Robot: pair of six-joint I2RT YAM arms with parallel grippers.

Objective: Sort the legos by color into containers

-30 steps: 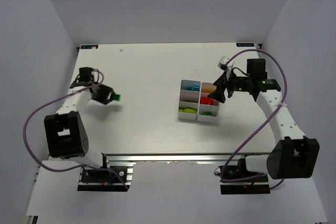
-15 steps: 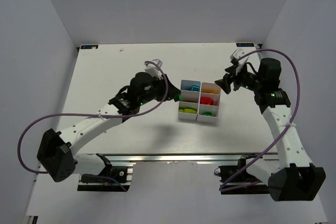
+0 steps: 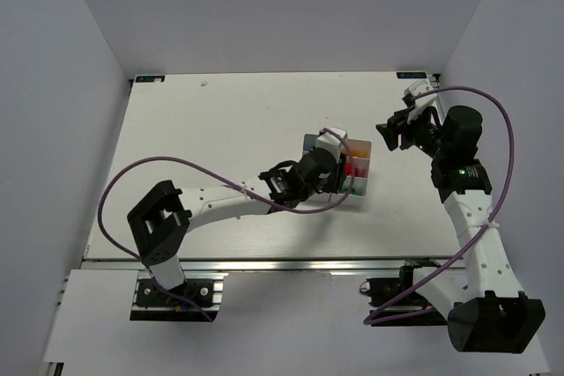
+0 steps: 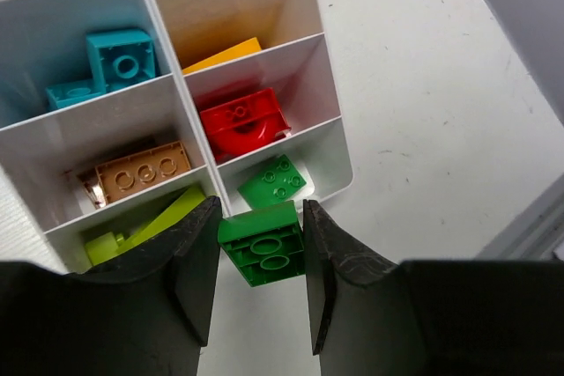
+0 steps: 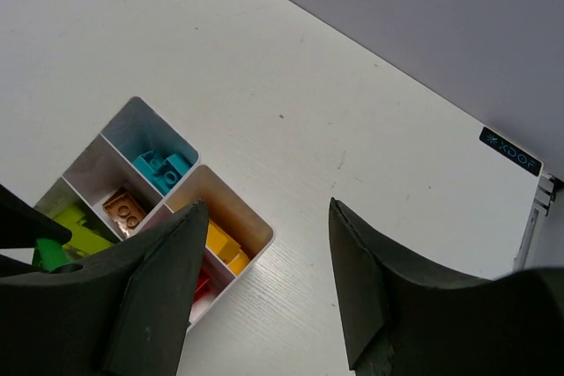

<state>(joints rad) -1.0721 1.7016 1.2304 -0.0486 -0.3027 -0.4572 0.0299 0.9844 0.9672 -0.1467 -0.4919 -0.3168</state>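
Six bins (image 4: 181, 99), one pinched green brick (image 4: 262, 248)

Over edge of containers (image 4: 167, 50), brick (image 4: 263, 242) in left gripper (image 4: 258, 279); right gripper (image 5: 264, 288) apart, rightward

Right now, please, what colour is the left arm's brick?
The brick is green; left wrist view.

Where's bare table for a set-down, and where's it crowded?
Free: the table far-left of the bins, and the far strip behind them. Crowded: over the bins, where the left pincer holds a green brick.
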